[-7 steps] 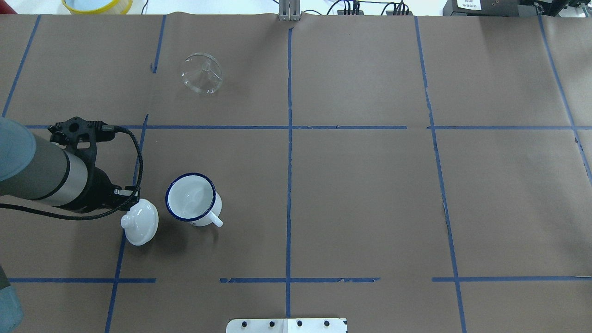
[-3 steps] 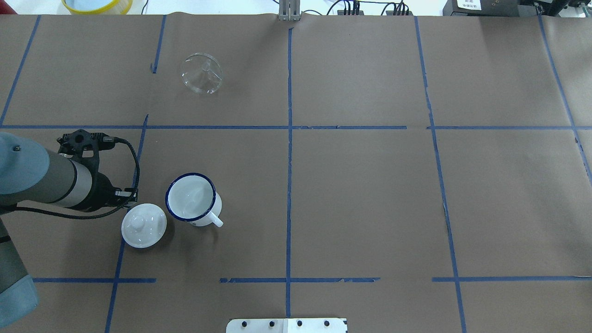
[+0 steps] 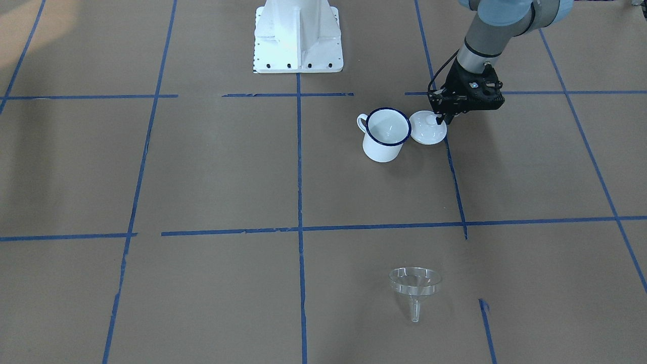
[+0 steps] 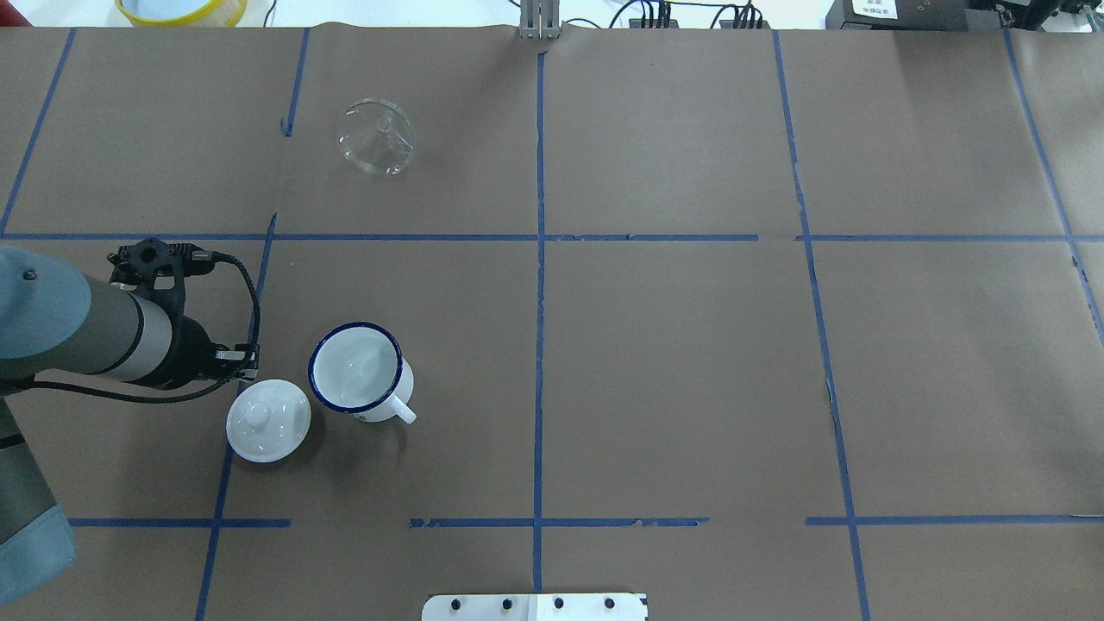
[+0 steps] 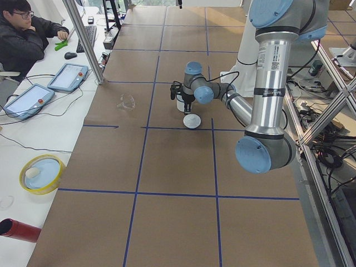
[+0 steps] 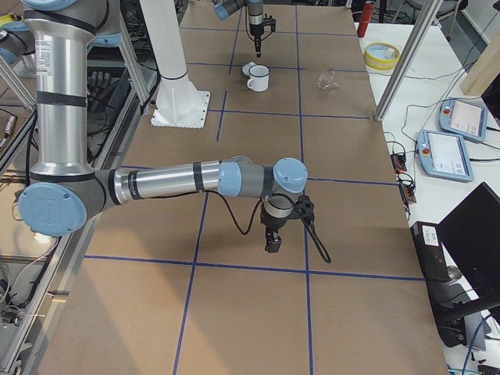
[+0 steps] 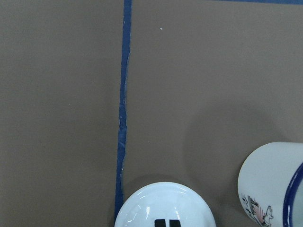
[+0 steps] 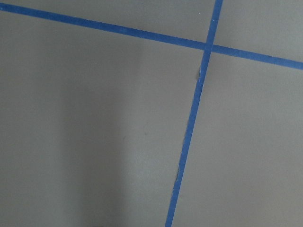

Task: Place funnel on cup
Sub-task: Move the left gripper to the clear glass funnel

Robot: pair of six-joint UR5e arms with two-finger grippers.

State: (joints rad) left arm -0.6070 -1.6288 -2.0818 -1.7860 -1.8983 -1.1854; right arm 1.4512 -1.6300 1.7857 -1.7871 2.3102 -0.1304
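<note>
The clear funnel (image 4: 377,138) lies on its side on the far left part of the table, at the near right in the front view (image 3: 415,283). The white cup (image 4: 356,369) with a dark blue rim stands upright and uncovered, its handle toward the robot (image 3: 386,134). My left gripper (image 3: 445,119) is shut and empty, its fingertips (image 7: 162,222) just over the edge of a white knobbed lid (image 4: 268,420) that lies flat beside the cup. My right gripper (image 6: 273,242) hangs over bare table far to the right; I cannot tell whether it is open or shut.
The white robot base (image 3: 298,35) stands at the near table edge. A yellow-rimmed dish (image 4: 181,9) sits beyond the far edge. An operator (image 5: 22,33) and tablets (image 5: 67,77) are at a side desk. Blue tape lines grid the brown paper.
The lid, tilted against my left gripper a second ago, now lies flat on the table beside the cup. My left arm has moved down.
</note>
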